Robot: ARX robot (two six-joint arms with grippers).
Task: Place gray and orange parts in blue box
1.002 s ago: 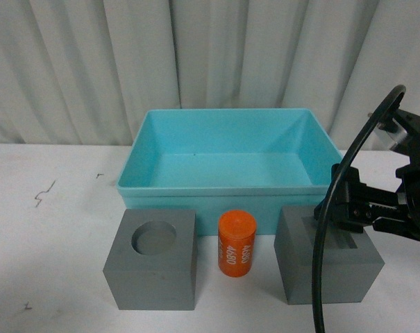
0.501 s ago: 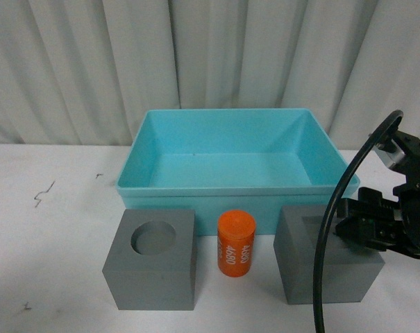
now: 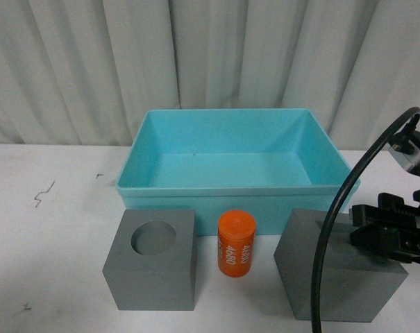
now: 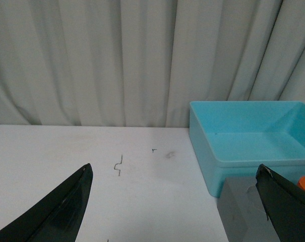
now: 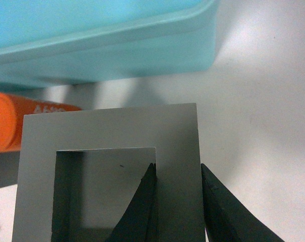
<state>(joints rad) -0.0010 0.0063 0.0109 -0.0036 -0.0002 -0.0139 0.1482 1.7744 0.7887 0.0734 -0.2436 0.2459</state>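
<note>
Right wrist view reveals gripper (image 5: 177, 169) pinching wall of gray cube (image 5: 112, 132)

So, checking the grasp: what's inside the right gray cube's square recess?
One finger of the right end effector sits inside the recess of the gray cube, pinching its wall against the outer finger. The recess floor beneath it is hidden.

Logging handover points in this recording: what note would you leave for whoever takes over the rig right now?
Left gripper: open, holds nothing.
Right gripper: shut on one wall of the square-recess cube, one finger inside the recess.
Round-recess cube and orange cylinder stand on the table in front of the blue box.
Done: nothing is in the box.
To do: all three parts.
</note>
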